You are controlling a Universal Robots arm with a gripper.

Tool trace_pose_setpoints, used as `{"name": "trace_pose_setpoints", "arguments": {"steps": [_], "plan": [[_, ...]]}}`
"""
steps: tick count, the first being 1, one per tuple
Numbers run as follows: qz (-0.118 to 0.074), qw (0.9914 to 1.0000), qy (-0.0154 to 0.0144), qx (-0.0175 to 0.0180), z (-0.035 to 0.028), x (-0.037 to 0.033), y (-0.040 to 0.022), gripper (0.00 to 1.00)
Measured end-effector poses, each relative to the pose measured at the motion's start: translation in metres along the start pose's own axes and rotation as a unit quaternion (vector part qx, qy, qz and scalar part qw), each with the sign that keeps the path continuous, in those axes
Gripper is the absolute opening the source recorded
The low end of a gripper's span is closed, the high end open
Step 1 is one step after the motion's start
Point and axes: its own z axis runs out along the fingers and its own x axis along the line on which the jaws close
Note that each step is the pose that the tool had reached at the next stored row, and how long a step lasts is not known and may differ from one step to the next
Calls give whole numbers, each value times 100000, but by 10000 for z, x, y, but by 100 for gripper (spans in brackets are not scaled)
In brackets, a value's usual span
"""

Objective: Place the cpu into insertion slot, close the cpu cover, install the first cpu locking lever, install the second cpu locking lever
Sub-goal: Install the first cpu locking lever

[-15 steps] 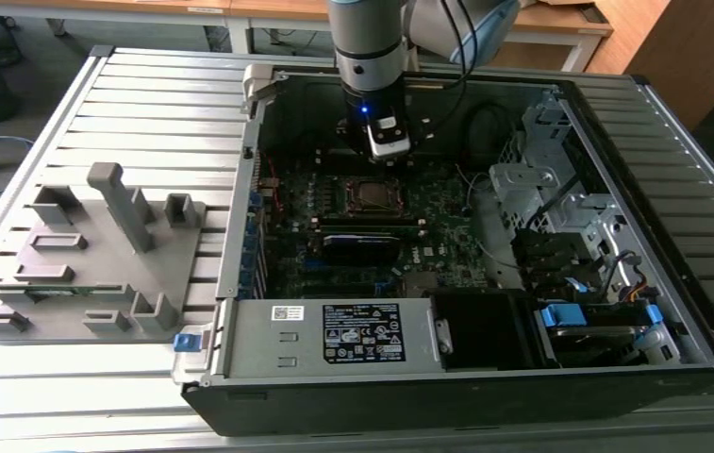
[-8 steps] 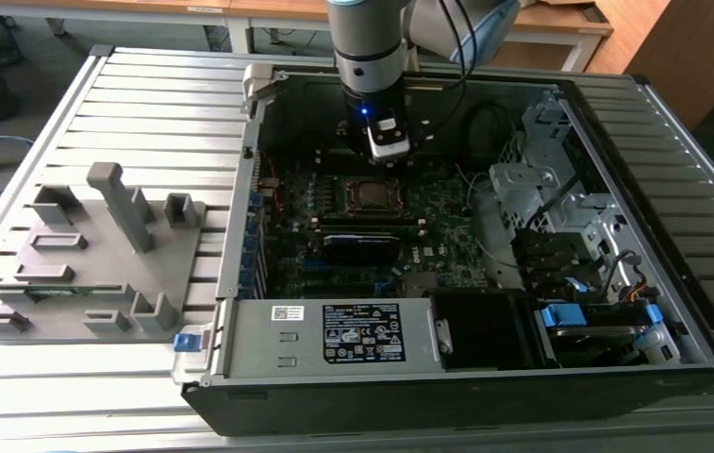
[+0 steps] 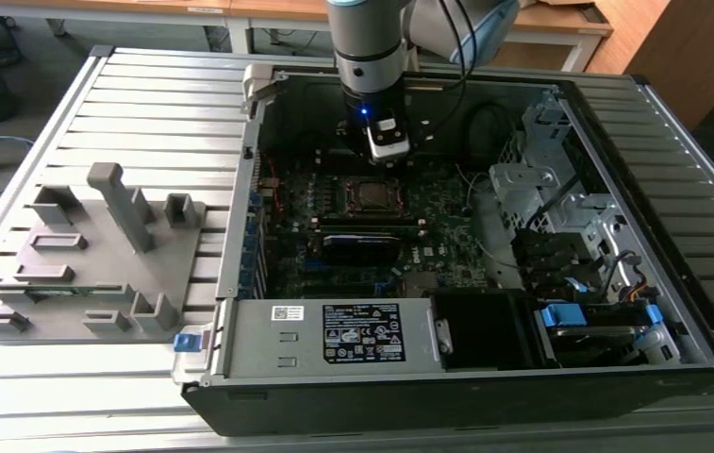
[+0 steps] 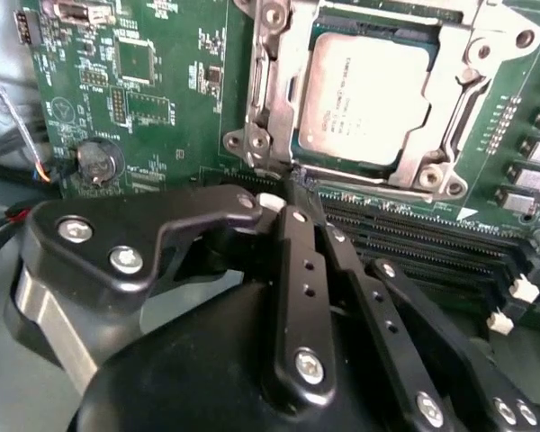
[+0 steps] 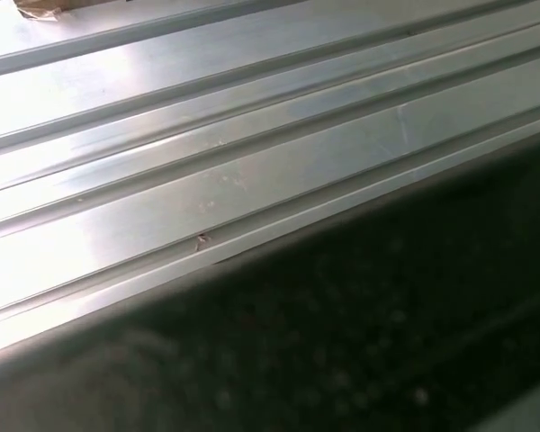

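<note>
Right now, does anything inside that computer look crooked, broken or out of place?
Nothing stands out. The cpu lies flat and square in its slot, with the cpu cover down around it. The gripper sits just beside the cover's edge.

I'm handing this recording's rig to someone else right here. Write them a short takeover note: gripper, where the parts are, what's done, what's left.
Gripper: fingers together, holding nothing, tips beside the socket's edge, inside the open computer case.
Chip: already seated in the socket on the green board.
Cover: metal frame lies down around the chip.
Done: chip placed, cover apparently closed.
Left: the locking levers; whether either is latched cannot be told from here.
</note>
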Motion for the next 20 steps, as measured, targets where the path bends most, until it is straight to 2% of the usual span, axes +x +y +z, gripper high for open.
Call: {"name": "trace_pose_setpoints", "arguments": {"steps": [14, 19, 20], "plan": [[-7, 100000, 18, 21, -289, -53, 39, 11], [-5, 100000, 15, 2, -294, -54, 39, 11], [-1, 100000, 132, 46, -293, -55, 40, 11]]}}
